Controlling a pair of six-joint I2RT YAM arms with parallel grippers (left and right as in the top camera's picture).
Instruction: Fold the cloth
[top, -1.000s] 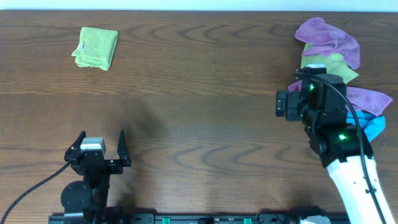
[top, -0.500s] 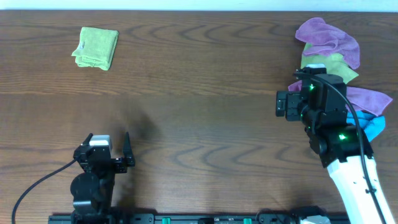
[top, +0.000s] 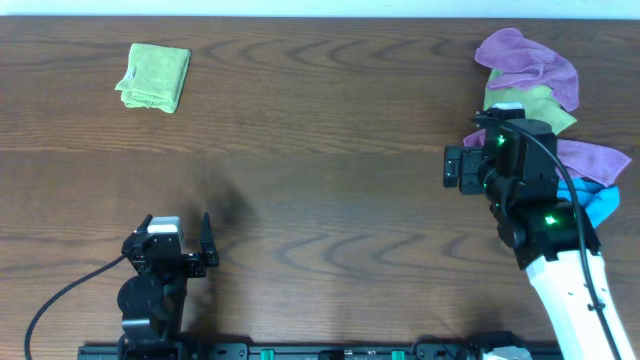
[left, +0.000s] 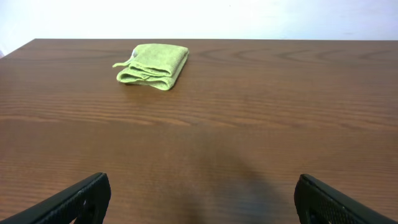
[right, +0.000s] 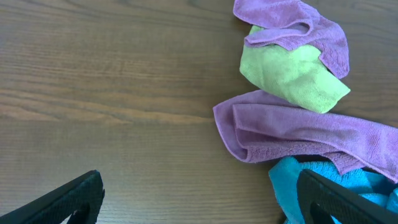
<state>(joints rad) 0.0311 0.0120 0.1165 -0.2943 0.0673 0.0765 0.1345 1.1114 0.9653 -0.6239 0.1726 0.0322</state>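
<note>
Cloth (left: 152, 65), upper left, lies folded. Left pincer (left: 202, 185) and right pincer (right: 200, 180): apart, empty. Folding apparently complete; hold clear.

Dark brown wood-grain counter (top: 320, 150), filling the overhead frame from edge to edge. Upper left of the frame: the cloth (top: 154, 77), lime-green, folded into a compact layered rectangle, flat on the wood, well apart from everything else. Upper right of the frame: loose heap of four items. Topmost in the frame, upper purple cloth (top: 530, 60), crumpled, overlapping the olive-green cloth (top: 545, 102). Just below, lower purple cloth (top: 590, 158), stretched sideways, touching the olive-green cloth. Lowest, near the right edge, blue cloth (top: 603, 205), partly covered by the lower purple cloth.
</note>
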